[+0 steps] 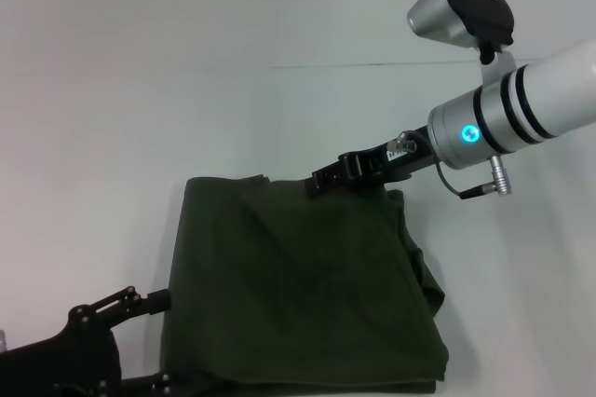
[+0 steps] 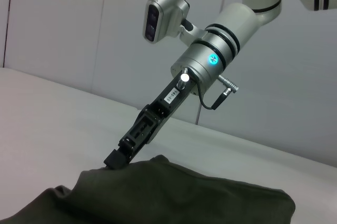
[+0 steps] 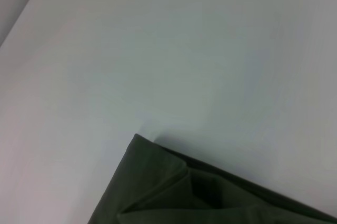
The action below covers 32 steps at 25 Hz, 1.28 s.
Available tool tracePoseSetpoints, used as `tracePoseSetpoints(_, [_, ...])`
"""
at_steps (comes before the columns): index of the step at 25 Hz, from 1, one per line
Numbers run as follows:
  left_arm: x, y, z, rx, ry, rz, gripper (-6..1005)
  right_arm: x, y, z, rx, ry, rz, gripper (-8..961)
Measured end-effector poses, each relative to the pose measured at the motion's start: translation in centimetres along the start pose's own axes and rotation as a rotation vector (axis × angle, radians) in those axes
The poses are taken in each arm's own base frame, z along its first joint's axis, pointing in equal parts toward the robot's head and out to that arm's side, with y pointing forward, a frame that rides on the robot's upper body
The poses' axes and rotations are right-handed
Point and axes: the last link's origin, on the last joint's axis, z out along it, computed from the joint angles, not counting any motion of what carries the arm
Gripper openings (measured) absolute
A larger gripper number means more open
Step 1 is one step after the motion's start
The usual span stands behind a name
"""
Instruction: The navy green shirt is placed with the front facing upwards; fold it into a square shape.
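Observation:
The navy green shirt (image 1: 298, 285) lies folded into a rough rectangle on the white table, with no lettering showing. My right gripper (image 1: 326, 176) reaches down to the shirt's far edge, near the middle of it. In the left wrist view the right gripper (image 2: 113, 159) tip sits right at the cloth's (image 2: 174, 195) edge. My left gripper (image 1: 163, 341) stands open at the shirt's near left edge, one finger (image 1: 140, 300) above and one low by the frame's bottom. The right wrist view shows only a layered corner of the shirt (image 3: 174, 192).
The white table (image 1: 186, 71) stretches wide beyond and to the left of the shirt. A thin dark seam (image 1: 372, 65) runs across the far side. Behind the table stands a plain grey wall (image 2: 63, 29).

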Motion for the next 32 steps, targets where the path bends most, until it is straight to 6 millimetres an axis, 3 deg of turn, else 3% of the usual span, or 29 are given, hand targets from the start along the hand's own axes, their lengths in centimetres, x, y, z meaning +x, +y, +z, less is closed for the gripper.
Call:
tracePoseSetpoints(7, [0.03, 0.0, 0.32, 0.0, 0.007, -0.003, 904, 0.12, 0.15, 0.18, -0.007, 0.008, 0.009, 650])
tracePoseSetpoints(18, [0.11, -0.07, 0.52, -0.002, 0.013, 0.0, 904, 0.15, 0.36, 0.38, 0.0, 0.014, -0.012, 507])
tracePoseSetpoints(23, [0.07, -0.09, 0.8, -0.003, 0.017, -0.005, 904, 0.0, 0.4, 0.33, -0.009, -0.005, -0.006, 268])
tracePoseSetpoints(26, [0.06, -0.12, 0.82, -0.003, 0.016, -0.005, 904, 0.01, 0.57, 0.32, -0.029, -0.013, -0.004, 52])
tracePoseSetpoints(32, [0.04, -0.1, 0.98, -0.005, 0.019, -0.008, 904, 0.1, 0.23, 0.08, -0.033, -0.026, 0.006, 36])
